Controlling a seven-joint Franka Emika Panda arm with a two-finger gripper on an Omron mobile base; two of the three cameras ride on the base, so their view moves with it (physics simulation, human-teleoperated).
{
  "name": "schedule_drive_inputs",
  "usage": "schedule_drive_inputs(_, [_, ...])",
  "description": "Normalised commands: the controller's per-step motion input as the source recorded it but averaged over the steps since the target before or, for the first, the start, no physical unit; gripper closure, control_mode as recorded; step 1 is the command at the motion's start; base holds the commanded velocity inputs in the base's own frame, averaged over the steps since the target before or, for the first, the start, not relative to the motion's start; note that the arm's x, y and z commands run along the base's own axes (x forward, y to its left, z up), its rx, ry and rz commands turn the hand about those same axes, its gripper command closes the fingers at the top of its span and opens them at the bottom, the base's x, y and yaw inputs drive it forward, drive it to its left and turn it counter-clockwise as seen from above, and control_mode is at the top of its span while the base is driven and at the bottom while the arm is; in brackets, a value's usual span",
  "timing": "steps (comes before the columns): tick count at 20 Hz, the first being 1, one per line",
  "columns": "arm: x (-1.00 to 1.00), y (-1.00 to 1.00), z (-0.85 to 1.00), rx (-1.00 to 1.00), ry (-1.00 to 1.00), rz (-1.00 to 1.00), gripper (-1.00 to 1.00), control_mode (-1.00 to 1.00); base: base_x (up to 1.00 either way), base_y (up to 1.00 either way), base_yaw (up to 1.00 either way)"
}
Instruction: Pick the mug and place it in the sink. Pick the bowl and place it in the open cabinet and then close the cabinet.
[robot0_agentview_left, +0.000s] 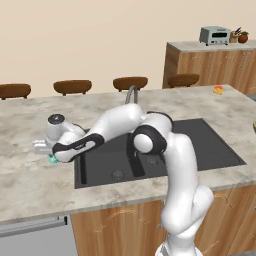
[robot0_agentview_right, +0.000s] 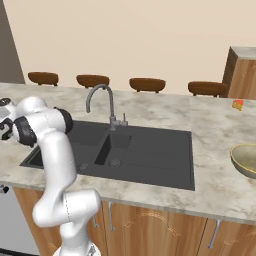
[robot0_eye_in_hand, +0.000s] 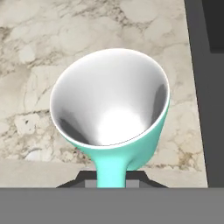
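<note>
While clamped on the handle of the teal mug (robot0_eye_in_hand: 111, 118), the pincer (robot0_eye_in_hand: 111, 177) sits low over marble counter (robot0_eye_in_hand: 39, 43); the dark sink (robot0_eye_in_hand: 205, 87) lies just beside it.

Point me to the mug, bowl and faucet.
mug (robot0_eye_in_hand: 109, 105): hand view, on its pale inside wall.
bowl (robot0_agentview_right: 246, 159): right base view, on its olive inside near the rim.
faucet (robot0_agentview_right: 98, 89): right base view, on the curved top of the spout.
</note>
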Motion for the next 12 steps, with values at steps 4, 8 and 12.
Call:
schedule_drive_inputs(4, [-0.06, -0.51, 0.24, 0.03, 0.0, -0.3, 1.0, -1.0, 0.0, 0.0, 0.0])
schedule_drive_inputs(8, [-0.01, -0.24, 0.58, -0.03, 0.06, -0.15, 1.0, -1.0, 0.0, 0.0, 0.0])
schedule_drive_inputs(12, [0.0, -0.44, 0.39, -0.05, 0.15, -0.08, 1.0, -1.0, 0.0, 0.0, 0.0])
